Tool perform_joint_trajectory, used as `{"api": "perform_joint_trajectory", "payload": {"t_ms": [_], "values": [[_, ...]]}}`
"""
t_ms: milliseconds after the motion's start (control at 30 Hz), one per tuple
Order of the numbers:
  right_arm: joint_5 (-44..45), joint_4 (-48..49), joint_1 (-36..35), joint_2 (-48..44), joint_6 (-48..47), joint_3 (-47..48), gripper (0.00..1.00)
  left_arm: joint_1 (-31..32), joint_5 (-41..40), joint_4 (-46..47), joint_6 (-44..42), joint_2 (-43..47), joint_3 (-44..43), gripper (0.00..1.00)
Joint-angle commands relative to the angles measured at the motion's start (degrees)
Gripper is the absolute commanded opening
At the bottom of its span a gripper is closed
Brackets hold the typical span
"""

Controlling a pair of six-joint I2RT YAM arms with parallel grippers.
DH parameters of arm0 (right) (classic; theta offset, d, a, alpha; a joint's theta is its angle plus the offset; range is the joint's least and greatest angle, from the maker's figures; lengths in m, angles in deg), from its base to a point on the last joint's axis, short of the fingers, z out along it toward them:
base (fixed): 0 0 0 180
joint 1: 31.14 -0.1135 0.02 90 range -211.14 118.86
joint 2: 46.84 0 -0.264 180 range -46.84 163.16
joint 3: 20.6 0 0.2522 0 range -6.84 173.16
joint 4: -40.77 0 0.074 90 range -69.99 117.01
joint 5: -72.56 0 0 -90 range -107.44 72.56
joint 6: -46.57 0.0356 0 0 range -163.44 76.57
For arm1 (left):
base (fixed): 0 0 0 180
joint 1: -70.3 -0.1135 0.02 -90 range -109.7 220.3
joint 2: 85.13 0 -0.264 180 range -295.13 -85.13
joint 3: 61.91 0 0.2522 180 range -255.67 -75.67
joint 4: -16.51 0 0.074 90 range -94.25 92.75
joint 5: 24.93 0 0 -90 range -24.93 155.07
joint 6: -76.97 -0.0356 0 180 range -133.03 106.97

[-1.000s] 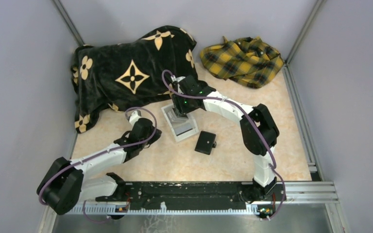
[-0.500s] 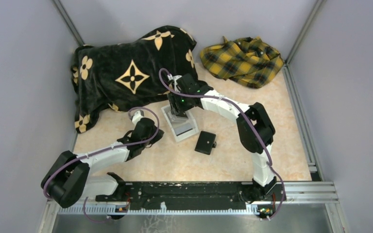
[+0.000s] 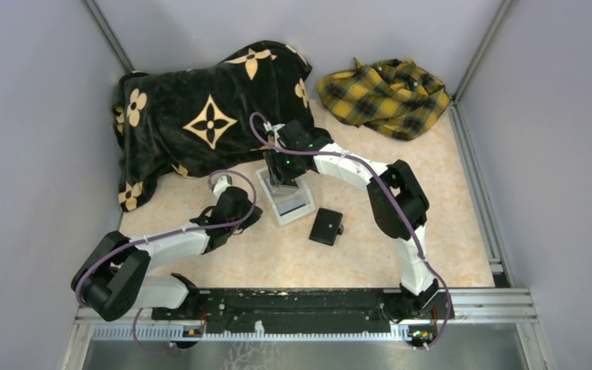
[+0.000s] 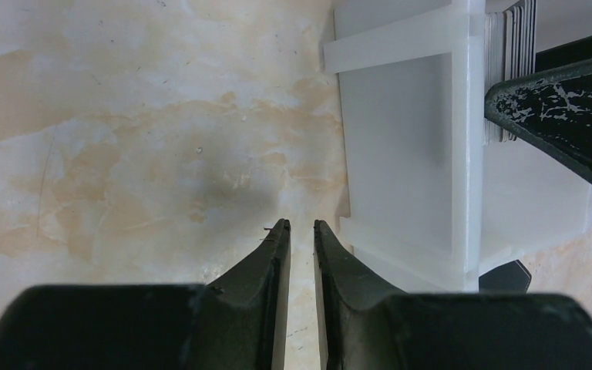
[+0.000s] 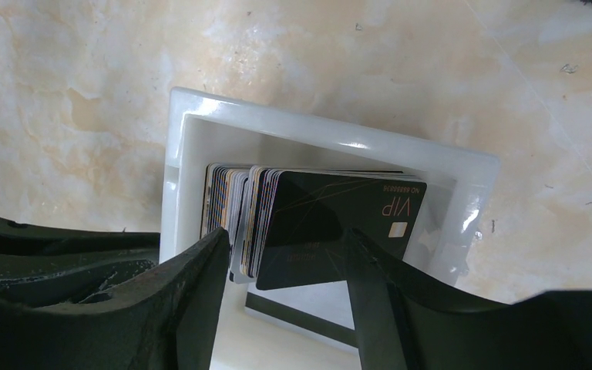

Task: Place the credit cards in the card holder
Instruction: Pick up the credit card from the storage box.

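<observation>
The right fingers (image 5: 193, 301) stand wide apart over the white box (image 5: 331, 139), and the upright stack of credit cards (image 5: 331, 223) takes up the gap between them, with the box walls close around. Ahead and to the left of the left fingers (image 4: 266, 262) the desk (image 4: 123, 154) lies bare. Just to their right the box's wall rises, and beyond it one of the right fingers bars the way.

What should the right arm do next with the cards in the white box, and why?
Probably lower and close the right gripper on the front black card: its jaws stand open over the credit cards upright in the white box, nothing gripped yet.
</observation>
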Motion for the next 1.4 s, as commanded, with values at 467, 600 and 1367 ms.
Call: {"api": "perform_joint_trajectory", "payload": {"t_ms": [467, 600, 1367], "values": [[-2.78, 0.65, -0.75, 0.74, 0.92, 3.50, 0.48, 0.44, 2.26, 6.18, -3.16, -7.04, -4.66, 0.23], [-2.83, 0.16, -0.99, 0.66, 1.02, 3.78, 0.44, 0.45, 2.34, 6.56, -3.42, -8.14, -5.35, 0.23], [6.59, -4.81, -4.24, -4.82, -0.63, 5.43, 0.16, 0.44, 1.95, 6.71, -3.70, -7.38, -5.86, 0.23]]}}
